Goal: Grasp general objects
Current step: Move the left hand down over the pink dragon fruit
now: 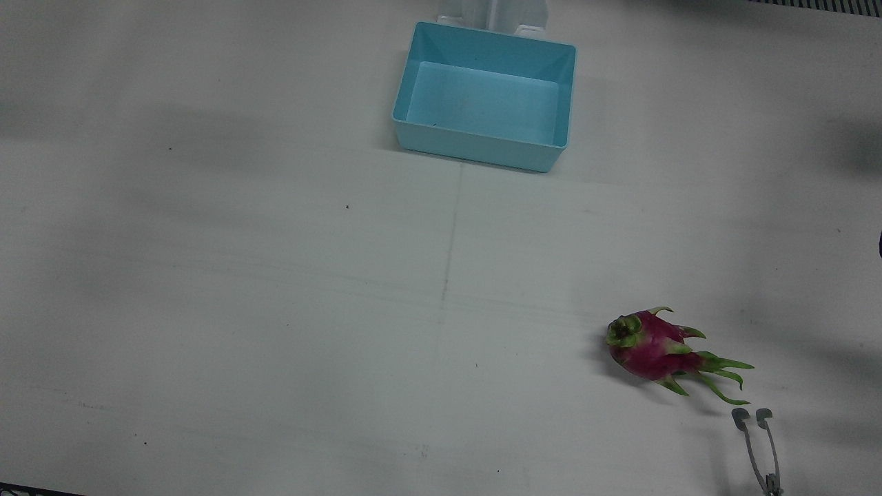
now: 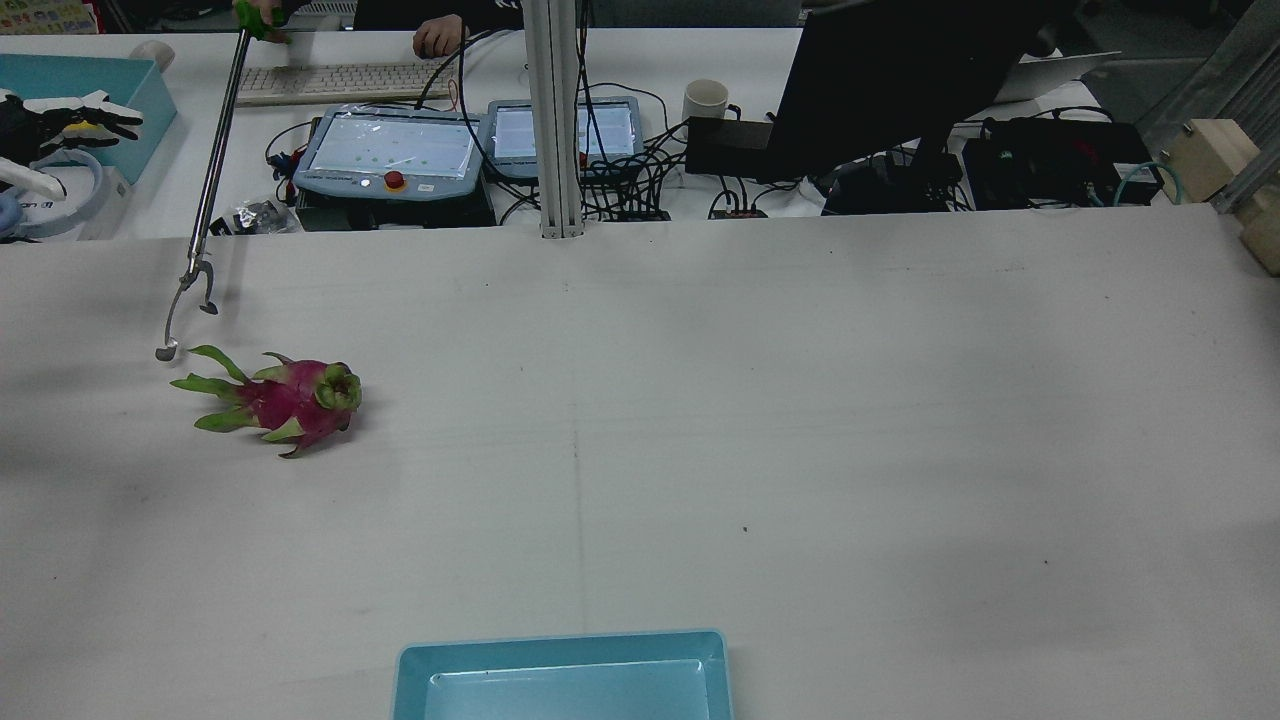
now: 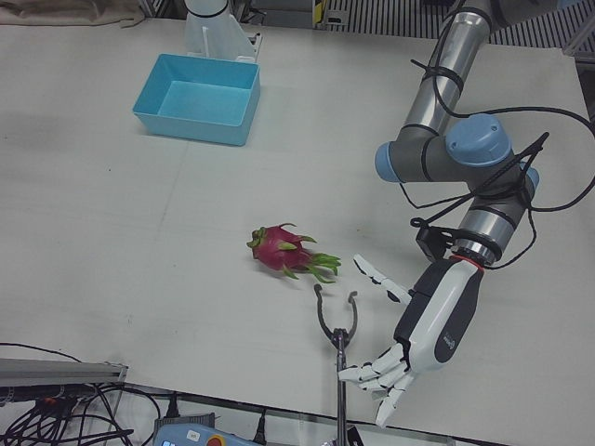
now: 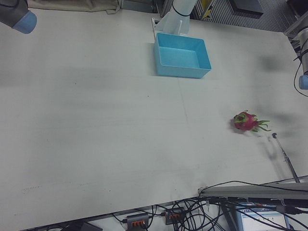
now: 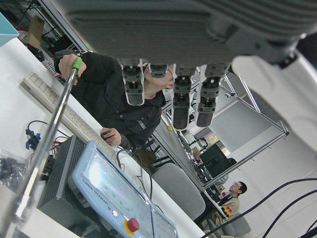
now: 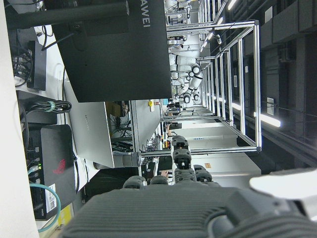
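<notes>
left hand to approach the fruit; reach not yet begun

the fruit (image 3: 284,251) (a dragon fruit) lies on its side on the table (image 1: 275,310), on the left arm's half. in the front view it sits at about 4 o'clock from table centre, leafy tips toward 4 o'clock, stem end toward 10 o'clock. the bin (image 1: 486,96) is at 12 o'clock, well apart, nothing in it.

left hand (image 3: 418,334): fingers spread wide, holding nothing, off at 4 o'clock from the fruit in the left-front view, near the table's operator edge. height above the table hard to judge.

right hand (image 6: 188,208): seen only by its own camera. fingers look extended and nothing shows between them, so i judge it spread and unladen. not near the work.

a person's grabber (image 3: 337,311) has its open claw just beside the leafy tips, not touching as far as i can tell.

judgement for doing the step well:
- wait until the grabber is clear; it lies between hand and fruit.
- bring the hand over the body, not the leaves; the leaves will bend and give no hold.
- wrap across the short axis, fingers on both flanks.
- the fruit is rounded and may roll; close evenly.
</notes>
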### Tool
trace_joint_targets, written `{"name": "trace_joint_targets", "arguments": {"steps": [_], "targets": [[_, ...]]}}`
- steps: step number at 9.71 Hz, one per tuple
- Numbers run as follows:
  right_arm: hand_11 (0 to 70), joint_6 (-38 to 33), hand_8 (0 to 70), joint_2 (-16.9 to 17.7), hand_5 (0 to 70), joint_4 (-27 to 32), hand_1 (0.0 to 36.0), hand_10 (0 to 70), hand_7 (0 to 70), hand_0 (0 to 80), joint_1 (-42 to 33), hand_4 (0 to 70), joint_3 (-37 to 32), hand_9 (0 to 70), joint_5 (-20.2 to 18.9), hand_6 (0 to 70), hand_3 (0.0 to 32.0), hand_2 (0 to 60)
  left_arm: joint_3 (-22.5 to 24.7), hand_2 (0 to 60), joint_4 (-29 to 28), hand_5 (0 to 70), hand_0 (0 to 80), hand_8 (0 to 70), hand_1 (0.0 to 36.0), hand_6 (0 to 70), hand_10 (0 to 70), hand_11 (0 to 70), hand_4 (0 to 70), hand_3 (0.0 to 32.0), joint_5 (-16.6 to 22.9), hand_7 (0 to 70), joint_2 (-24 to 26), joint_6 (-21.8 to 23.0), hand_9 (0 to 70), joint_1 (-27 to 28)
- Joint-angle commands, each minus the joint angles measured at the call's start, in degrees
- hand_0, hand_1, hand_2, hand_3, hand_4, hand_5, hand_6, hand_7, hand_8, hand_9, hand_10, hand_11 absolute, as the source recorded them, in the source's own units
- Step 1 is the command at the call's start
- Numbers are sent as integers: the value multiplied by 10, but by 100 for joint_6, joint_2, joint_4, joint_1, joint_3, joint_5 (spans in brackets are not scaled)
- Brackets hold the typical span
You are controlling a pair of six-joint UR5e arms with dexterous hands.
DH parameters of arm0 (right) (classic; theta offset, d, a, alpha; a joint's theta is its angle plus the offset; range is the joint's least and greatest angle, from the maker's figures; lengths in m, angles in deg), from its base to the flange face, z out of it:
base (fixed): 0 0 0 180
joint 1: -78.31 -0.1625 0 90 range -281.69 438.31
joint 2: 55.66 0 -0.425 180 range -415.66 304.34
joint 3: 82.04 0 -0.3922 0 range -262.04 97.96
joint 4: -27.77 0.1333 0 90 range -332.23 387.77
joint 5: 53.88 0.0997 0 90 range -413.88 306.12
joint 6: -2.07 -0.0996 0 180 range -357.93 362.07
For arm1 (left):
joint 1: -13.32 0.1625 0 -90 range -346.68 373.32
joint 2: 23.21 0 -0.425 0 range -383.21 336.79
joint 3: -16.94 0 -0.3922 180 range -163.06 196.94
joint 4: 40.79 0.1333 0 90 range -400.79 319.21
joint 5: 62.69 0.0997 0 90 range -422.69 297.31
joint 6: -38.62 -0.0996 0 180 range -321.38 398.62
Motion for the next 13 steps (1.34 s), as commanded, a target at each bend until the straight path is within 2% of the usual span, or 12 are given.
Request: {"name": "trace_joint_targets", "arguments": {"steps": [1, 3, 4, 5, 6, 7, 8, 9, 10, 11, 12, 13], "targets": [[0, 0, 0, 1, 0, 0, 0, 0, 0, 0, -8, 0, -1, 0, 0, 0, 0, 0, 89, 0, -148, 170, 505, 39, 115, 195, 105, 163, 162, 0, 5, 325, 8, -108, 51, 4], [0, 0, 0, 1, 0, 0, 0, 0, 0, 0, -8, 0, 8, 0, 0, 0, 0, 0, 430, 0, -28, 144, 492, 58, 77, 181, 88, 136, 159, 0, 14, 312, 0, -468, 48, -5], [0, 0, 0, 1, 0, 0, 0, 0, 0, 0, -8, 0, 8, 0, 0, 0, 0, 0, 772, 0, 174, 139, 492, 58, 76, 169, 69, 108, 156, 0, 31, 298, -35, -696, 45, 4], [0, 0, 0, 1, 0, 0, 0, 0, 0, 0, -8, 0, 17, 0, 0, 0, 0, 0, 1219, 0, 359, 115, 494, 55, 82, 145, 57, 91, 136, 0, 49, 266, -314, -1160, 39, 4], [0, 0, 0, 1, 0, 0, 0, 0, 0, 0, -8, 0, 25, 0, 0, 0, 0, 0, 1667, 0, 352, 91, 496, 56, 89, 117, 47, 77, 105, 0, 32, 233, -804, -1651, 32, 30], [0, 0, 0, 1, 0, 0, 0, 0, 0, 0, -8, 0, 25, 0, 0, 0, 0, 0, 1907, 0, 308, 79, 500, 52, 107, 92, 43, 74, 67, 0, 49, 201, -1009, -1996, 26, 204], [0, 0, 0, 1, 0, 0, 0, 0, 0, 0, -8, 0, 34, 0, 0, 0, 0, 0, 2031, 0, 342, 72, 519, 47, 146, 80, 51, 89, 34, 0, 49, 182, -1028, -2225, 22, 432], [0, 0, 0, 1, 0, 0, 0, 0, 0, 0, -17, 0, 34, 0, 0, 0, 0, 0, 2067, 56, 430, 52, 556, 25, 224, 40, 46, 90, 0, 0, 67, 139, -1020, -2628, 13, 600], [0, 9, 0, 1, 0, 0, 0, 0, 0, 0, -17, 0, 43, 0, 0, 0, 0, 0, 2267, 192, 648, 21, 649, 0, 339, 0, 49, 109, 0, 92, 67, 95, -1028, -3050, 5, 776], [0, 9, 0, 1, 0, 0, 0, 0, 0, 0, -26, 0, 52, 0, 0, 0, 0, 0, 2574, 283, 1033, 0, 793, 0, 360, 0, 47, 113, 0, 200, 58, 76, -1037, -3672, 1, 986], [0, 9, 0, 1, 0, 0, 0, 0, 0, 0, -26, 0, 52, 0, 0, 0, 0, 0, 2855, 342, 1324, 0, 800, 0, 360, 0, 45, 117, 0, 190, 58, 76, -1046, -4130, 1, 1188], [0, 9, 0, 1, 0, 0, 0, 0, 0, 0, -26, 0, 52, 0, 0, 0, 0, 0, 2945, 296, 1405, 0, 800, 0, 360, 0, 37, 108, 0, 202, 67, 73, -1064, -4335, 0, 1277]]}}
